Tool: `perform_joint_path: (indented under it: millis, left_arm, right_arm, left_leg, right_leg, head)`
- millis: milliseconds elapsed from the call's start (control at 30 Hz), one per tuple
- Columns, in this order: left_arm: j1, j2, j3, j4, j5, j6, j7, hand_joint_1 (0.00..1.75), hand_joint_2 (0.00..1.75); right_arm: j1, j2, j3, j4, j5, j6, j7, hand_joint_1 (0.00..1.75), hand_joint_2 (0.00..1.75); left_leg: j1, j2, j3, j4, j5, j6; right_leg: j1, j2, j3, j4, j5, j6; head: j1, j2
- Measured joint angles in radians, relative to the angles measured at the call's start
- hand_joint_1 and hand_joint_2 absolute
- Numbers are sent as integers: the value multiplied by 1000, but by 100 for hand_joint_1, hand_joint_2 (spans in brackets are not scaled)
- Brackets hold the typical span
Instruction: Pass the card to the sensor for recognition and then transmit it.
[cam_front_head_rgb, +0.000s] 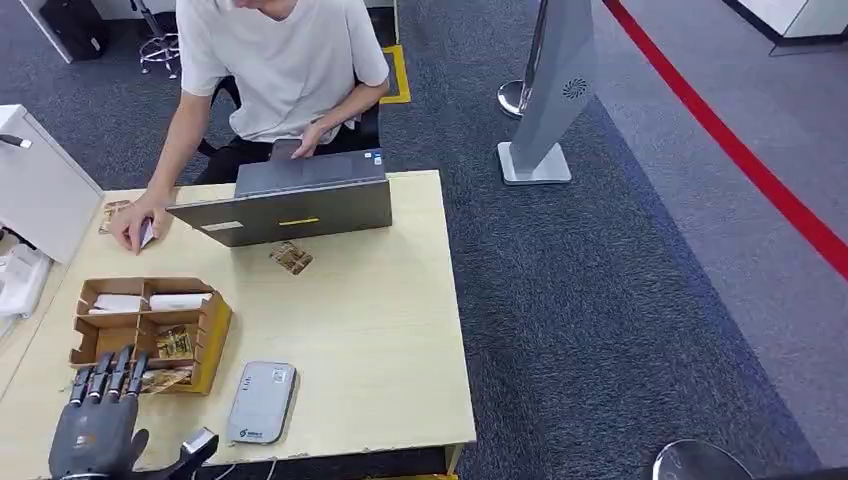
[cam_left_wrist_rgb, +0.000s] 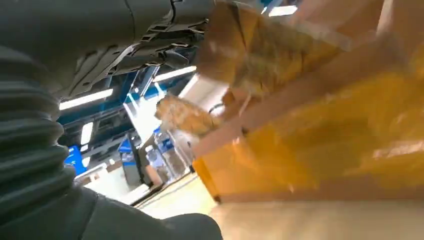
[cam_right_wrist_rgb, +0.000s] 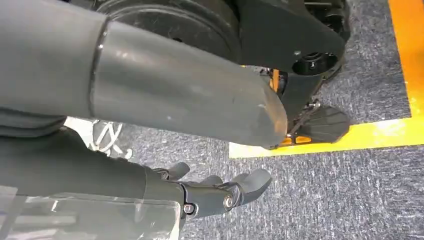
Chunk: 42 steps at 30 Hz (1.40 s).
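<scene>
A wooden organizer box (cam_front_head_rgb: 214, 340) stands at the table's left front, with patterned brown cards (cam_front_head_rgb: 173, 343) in its compartments. My left hand (cam_front_head_rgb: 96, 425) is at the box's near side, fingers stretched out over a card (cam_front_head_rgb: 165, 379) in the front compartment, thumb spread wide to the side. In the left wrist view its dark fingers (cam_left_wrist_rgb: 150, 50) lie next to a blurred brown card (cam_left_wrist_rgb: 240, 45) and the box wall (cam_left_wrist_rgb: 320, 150). The grey sensor (cam_front_head_rgb: 260, 402) lies flat to the right of the box. My right hand (cam_right_wrist_rgb: 165, 95) hangs over the carpet with loosely curled fingers (cam_right_wrist_rgb: 220, 192), holding nothing.
A person sits behind the table, one hand (cam_front_head_rgb: 132, 230) resting on a card at the far left. A grey laptop (cam_front_head_rgb: 290, 200) stands at the back, with a loose card (cam_front_head_rgb: 291, 257) in front of it. A white cabinet (cam_front_head_rgb: 35, 185) stands at the left. A sign stand (cam_front_head_rgb: 545, 110) is on the carpet.
</scene>
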Motion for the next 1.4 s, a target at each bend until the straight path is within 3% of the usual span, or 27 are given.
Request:
perform_joint_path:
  millis: [333,767,1067,1167,1300,1400]
  left_arm:
    - [-86,-29,33,158,-2,35,-8,0,175]
    - [-136,-52,43,232,-5,82,-3,0,175]
    - [-134,-57,43,230,-5,65,29,0,175]
    - [-122,-49,35,220,-5,87,59,0,175]
    - [-91,-1,-32,154,-5,133,156,0,175]
    - [-81,18,-68,122,-5,137,172,0,175]
  right_arm:
    - [-1,0,0,0,16,5,4,0,0]
    - [-2,0,0,0,32,6,7,0,0]
    - [-2,0,0,0,35,8,7,0,0]
    - [-2,0,0,0,36,9,7,0,0]
    - [-2,0,-1,0,47,8,3,0,0]
    - [-3,0,-2,0,47,8,2,0,0]
  left_leg:
    - [0,-1,0,0,0,0]
    - [0,-1,0,0,1,0]
    - [0,-1,0,0,1,0]
    - [0,-1,0,0,1,0]
    - [0,-1,0,0,1,0]
    - [0,-1,0,0,1,0]
  right_leg:
    - [0,0,0,0,0,0]
    - [0,-1,1,0,0,0]
    - [0,-1,1,0,0,0]
    - [0,0,1,0,0,0]
    - [0,0,0,0,0,0]
    - [0,0,0,0,0,0]
  head:
    - [0,0]
    - [0,0]
    - [0,0]
    - [0,0]
    - [0,0]
    - [0,0]
